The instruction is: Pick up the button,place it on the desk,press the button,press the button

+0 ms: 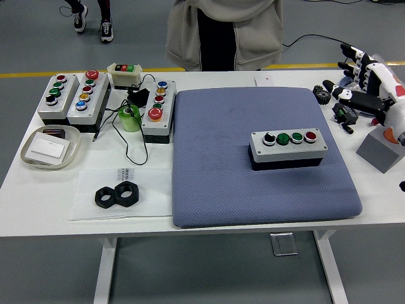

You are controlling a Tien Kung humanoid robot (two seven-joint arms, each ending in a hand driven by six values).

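A grey button box (288, 151) lies flat on the blue mat (221, 164), right of its centre. Its top carries a black selector (269, 137), two green buttons (283, 137) and a red button (311, 135) in a row. My right hand (352, 75), white and black, hovers above the table's far right corner with its fingers spread and nothing in them. It is well clear of the box, up and to the right of it. My left arm is out of view.
Three more button boxes (87, 95) and a small switch box (125, 75) stand at the back left, with a green tape roll (130, 118) and cables. A white tray (50, 147) and black nuts (117, 194) lie front left. A grey block (380, 151) and small black parts (345, 115) sit at right. A person stands behind the table.
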